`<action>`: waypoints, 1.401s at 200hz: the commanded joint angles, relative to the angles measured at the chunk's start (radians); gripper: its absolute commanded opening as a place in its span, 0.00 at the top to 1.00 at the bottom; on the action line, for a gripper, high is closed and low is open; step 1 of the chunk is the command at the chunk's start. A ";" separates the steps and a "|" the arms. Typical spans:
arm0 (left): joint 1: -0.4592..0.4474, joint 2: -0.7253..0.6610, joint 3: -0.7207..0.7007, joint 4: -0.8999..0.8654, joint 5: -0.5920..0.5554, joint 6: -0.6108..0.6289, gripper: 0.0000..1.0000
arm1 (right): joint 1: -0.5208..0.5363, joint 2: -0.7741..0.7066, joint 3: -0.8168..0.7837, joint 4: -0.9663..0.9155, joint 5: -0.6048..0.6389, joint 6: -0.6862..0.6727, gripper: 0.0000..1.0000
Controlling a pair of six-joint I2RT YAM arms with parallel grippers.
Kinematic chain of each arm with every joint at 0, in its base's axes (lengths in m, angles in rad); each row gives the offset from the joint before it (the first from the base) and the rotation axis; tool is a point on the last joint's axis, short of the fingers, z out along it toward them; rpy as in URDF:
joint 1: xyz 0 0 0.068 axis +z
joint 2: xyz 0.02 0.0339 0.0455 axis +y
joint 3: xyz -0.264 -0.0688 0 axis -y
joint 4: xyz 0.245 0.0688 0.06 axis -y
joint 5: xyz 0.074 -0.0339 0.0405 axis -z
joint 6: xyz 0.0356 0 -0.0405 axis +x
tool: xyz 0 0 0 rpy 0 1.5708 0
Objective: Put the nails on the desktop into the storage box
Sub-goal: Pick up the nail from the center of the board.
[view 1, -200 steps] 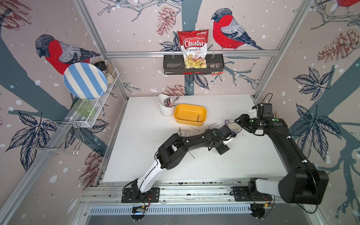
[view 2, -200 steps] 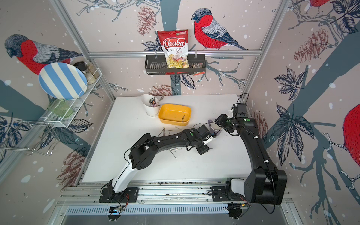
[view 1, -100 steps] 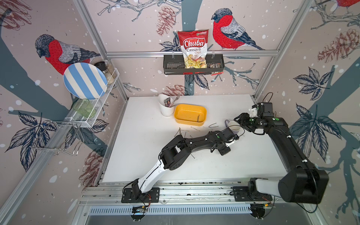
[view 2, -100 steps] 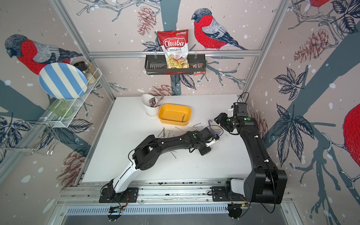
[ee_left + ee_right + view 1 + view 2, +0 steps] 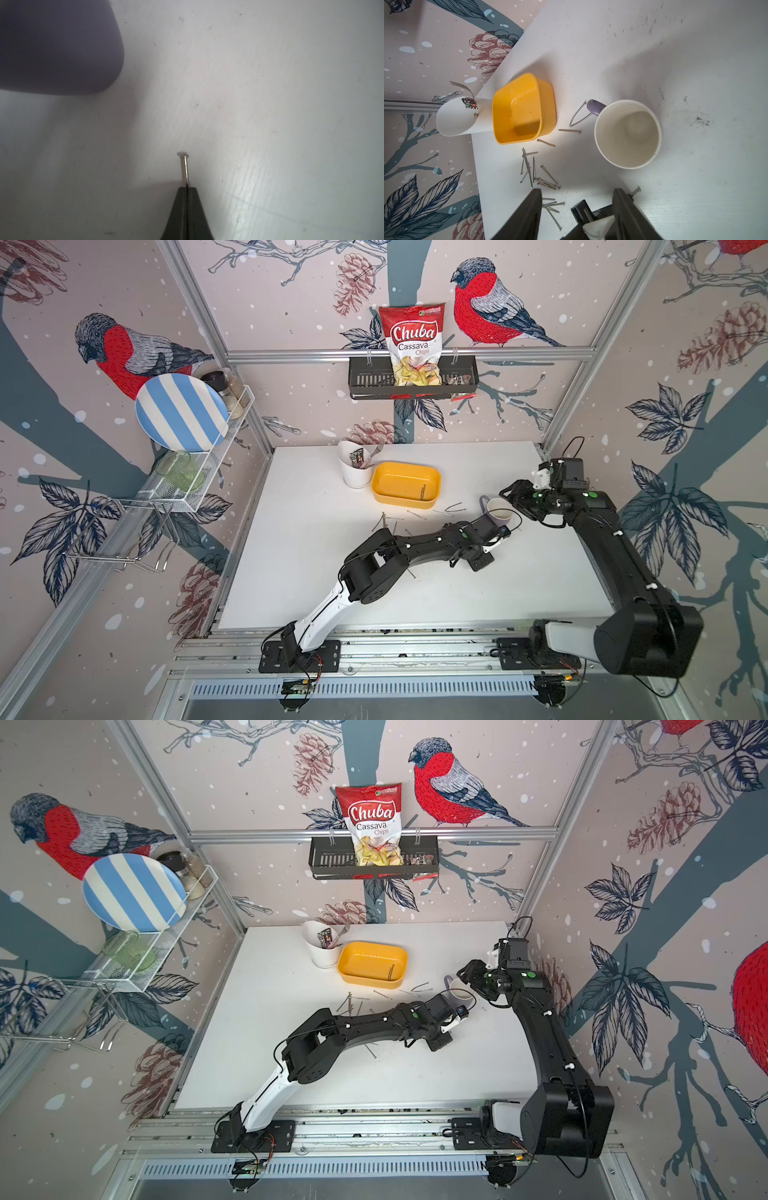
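My left gripper [image 5: 187,188] is shut on a thin silver nail [image 5: 185,168]; the flat head sticks out past the tips, low over the white desktop [image 5: 270,104]. In both top views it reaches beside the mug [image 5: 498,512]. Several loose nails [image 5: 388,524] [image 5: 537,176] lie scattered in front of the yellow storage box [image 5: 406,484] [image 5: 523,108], which holds two nails [image 5: 422,491]. My right gripper [image 5: 577,190] is open with nothing between its fingers, above the desktop near the mug [image 5: 627,133].
A white cutlery cup [image 5: 353,466] with forks stands left of the box. The white-and-purple mug sits between the two arms. A bent nail [image 5: 578,115] lies by its handle. A black wall basket [image 5: 413,379] holds a chips bag.
My left gripper reached further right beside the mug and closed on a nail. The right arm has not moved.
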 commanded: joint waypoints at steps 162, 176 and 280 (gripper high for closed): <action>0.121 -0.210 -0.419 -0.290 -0.066 -0.225 0.97 | 0.212 0.096 0.026 0.137 0.042 0.059 0.41; 0.121 -0.199 -0.392 -0.312 -0.063 -0.215 0.89 | 0.212 0.094 0.027 0.137 0.045 0.058 0.41; 0.119 -0.120 -0.277 -0.482 -0.010 -0.109 0.83 | 0.178 0.052 -0.005 0.140 0.056 0.050 0.41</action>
